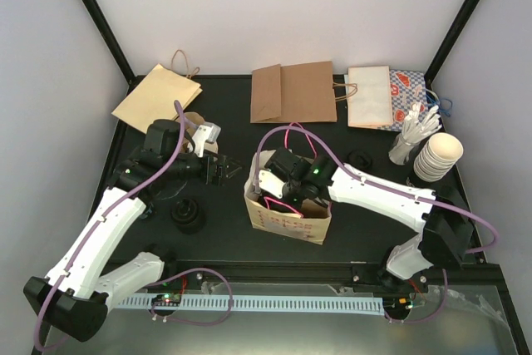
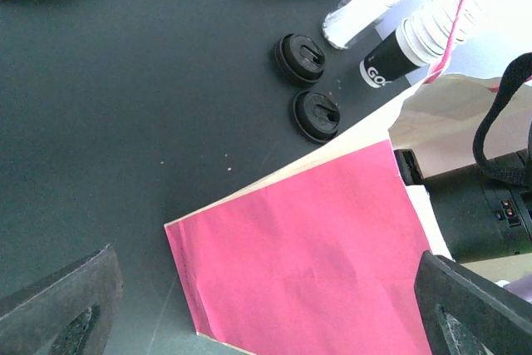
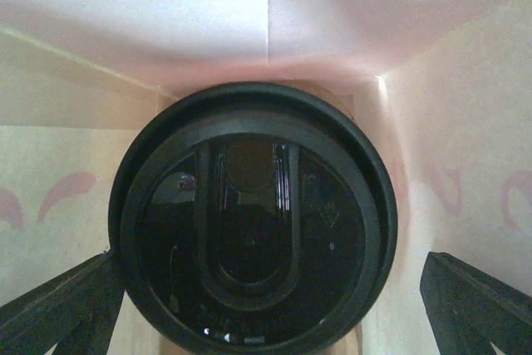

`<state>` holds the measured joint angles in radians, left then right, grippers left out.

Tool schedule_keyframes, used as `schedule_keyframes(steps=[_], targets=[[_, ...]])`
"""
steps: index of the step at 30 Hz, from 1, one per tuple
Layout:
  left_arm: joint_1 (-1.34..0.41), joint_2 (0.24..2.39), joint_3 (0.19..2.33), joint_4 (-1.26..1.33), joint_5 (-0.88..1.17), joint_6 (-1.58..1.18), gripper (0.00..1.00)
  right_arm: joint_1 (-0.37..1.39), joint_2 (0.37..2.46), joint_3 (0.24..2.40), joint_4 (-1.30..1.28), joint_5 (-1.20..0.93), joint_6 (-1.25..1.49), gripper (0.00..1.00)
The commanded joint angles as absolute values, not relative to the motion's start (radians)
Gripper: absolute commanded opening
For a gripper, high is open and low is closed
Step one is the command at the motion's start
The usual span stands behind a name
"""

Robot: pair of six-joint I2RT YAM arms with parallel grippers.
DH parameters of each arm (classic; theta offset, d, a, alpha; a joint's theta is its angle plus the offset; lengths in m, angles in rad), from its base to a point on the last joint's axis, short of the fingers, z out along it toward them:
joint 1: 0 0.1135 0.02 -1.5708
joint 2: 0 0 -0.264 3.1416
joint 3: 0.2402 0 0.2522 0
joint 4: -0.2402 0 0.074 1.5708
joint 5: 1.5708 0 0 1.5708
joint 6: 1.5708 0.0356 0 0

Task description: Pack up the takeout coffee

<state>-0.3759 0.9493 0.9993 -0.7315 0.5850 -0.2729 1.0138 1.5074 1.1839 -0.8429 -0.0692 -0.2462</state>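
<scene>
An open paper bag [image 1: 291,224] with pink print stands at the table's middle. My right gripper [image 1: 278,193] reaches down into it. In the right wrist view a black round lid [image 3: 253,222] fills the space inside the bag [image 3: 208,22]. The takeout coffee's cup body is hidden under this lid. My right gripper [image 3: 266,322] is open, its fingers [image 3: 58,309] wide apart on either side of the lid. My left gripper [image 1: 220,172] is open and empty just left of the bag. In the left wrist view the left gripper [image 2: 266,309] faces the bag's pink side [image 2: 307,247].
Flat paper bags [image 1: 293,93] lie along the back. A stack of cream cups [image 1: 438,155] and a holder of white cutlery [image 1: 411,139] stand at the right. Black lids lie behind the bag [image 2: 300,58] and at the front left [image 1: 187,215].
</scene>
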Motion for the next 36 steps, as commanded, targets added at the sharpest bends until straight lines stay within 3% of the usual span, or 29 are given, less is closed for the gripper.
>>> schedule_keyframes(steps=[1, 28, 36], targets=[[-0.388, 0.943, 1.049, -0.766, 0.597, -0.266, 0.99, 1.011, 1.500, 1.227, -0.893, -0.055, -0.251, 1.00], [-0.406, 0.944, 1.049, -0.774, 0.613, -0.269, 0.98, 1.014, 1.482, 1.360, -0.988, -0.073, -0.234, 1.00], [-0.425, 0.921, 1.047, -0.743, 0.673, -0.320, 0.83, 1.028, 1.534, 1.356, -0.981, -0.044, -0.226, 0.96]])
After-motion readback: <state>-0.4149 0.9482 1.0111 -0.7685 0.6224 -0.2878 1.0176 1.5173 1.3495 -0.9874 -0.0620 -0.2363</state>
